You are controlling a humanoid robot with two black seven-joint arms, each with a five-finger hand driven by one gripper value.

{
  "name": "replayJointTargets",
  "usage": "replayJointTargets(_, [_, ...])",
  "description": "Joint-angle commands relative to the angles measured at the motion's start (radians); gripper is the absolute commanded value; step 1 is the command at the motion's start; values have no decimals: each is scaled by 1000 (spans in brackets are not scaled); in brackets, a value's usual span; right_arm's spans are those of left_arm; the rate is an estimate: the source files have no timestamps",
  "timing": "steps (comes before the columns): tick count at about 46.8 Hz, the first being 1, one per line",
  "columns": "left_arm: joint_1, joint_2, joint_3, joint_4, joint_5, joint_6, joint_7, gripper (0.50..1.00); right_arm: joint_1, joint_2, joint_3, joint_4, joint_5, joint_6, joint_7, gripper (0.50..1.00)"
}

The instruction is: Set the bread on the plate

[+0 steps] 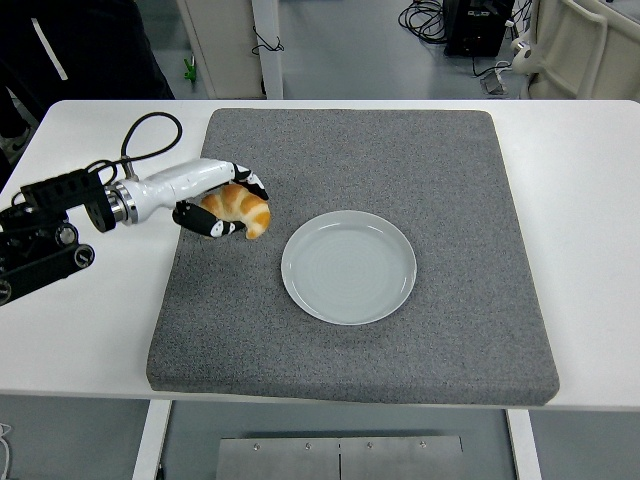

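The left hand (222,205) is wrapped around the bread (238,207), upper fingers curled over its far side and the thumb side tucked under its near edge, so the hand is narrow and holding the piece. The bread sits at the left part of the grey mat (400,150), left of the plate (348,266) and apart from it; whether it is already clear of the mat or just touching it cannot be told from this view.

The main risk from here is the grip itself. Most of the bread appears caught between the fingers, while the right end pokes out free toward the plate, so a quick swing to the right could let it pivot or slide out and drop onto the mat short of the rim. Too firm a squeeze would likely crush it. A release made too near the plate's left edge could leave it half on the rim.

The bread is a croissant: curved, golden-orange with darker brown ridges and a paler tip, glossy on top, probably light and soft. The right arm is not visible.
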Motion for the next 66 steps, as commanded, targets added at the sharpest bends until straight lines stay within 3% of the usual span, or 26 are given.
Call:
replayJointTargets(1, [-23,6,-18,1,-1,-4,-5,546,0,0,0,0,0,0,0,1000])
replayJointTargets(12, [-46,8,-105,1,10,-19,-6,548,0,0,0,0,0,0,0,1000])
replayJointTargets(24, [-70,0,-231,1,13,-134,1,546,0,0,0,0,0,0,0,1000])
replayJointTargets(38, [-107,-15,-289,-11,23,-203,3,545,0,0,0,0,0,0,0,1000])
replayJointTargets(45, [-107,-47,-301,-45,56,-210,10,542,0,0,0,0,0,0,0,1000])
replayJointTargets(57, [-107,-61,-340,-170,111,-210,69,542,0,0,0,0,0,0,0,1000])
replayJointTargets(66, [-107,-83,-351,-206,136,-210,73,542,0,0,0,1,0,0,0,1000])
